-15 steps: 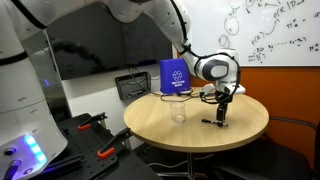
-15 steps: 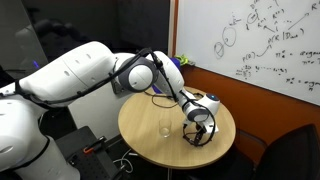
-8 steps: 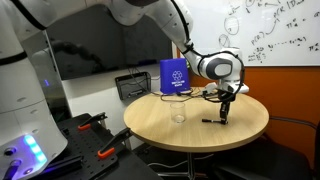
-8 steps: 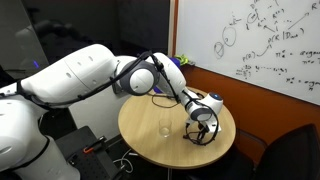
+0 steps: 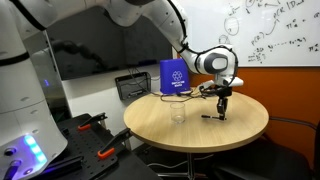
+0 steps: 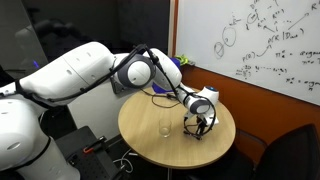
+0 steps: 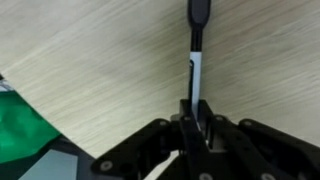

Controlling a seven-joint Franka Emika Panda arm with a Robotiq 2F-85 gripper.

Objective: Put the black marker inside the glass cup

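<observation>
The black marker (image 7: 197, 45) has a white label on its barrel and runs away from the jaws over the round wooden table (image 5: 160, 125). My gripper (image 7: 195, 112) is shut on its near end. In both exterior views the gripper (image 5: 221, 105) (image 6: 201, 124) hangs low over the table's side by the whiteboard, with the marker (image 5: 212, 116) sticking out sideways just above the wood. The glass cup (image 5: 178, 112) (image 6: 164, 127) stands upright near the table's middle, a short way from the gripper and apart from it.
A blue box (image 5: 173, 76) stands at the table's back edge, with a black wire basket (image 5: 132, 85) beside it. A thin cable (image 5: 195, 92) lies on the table behind the cup. A green object (image 7: 20, 125) shows at the wrist view's lower left.
The jaws have closed on the marker, which lay loose on the table before. The gripper and marker now sit slightly higher above the wood.
</observation>
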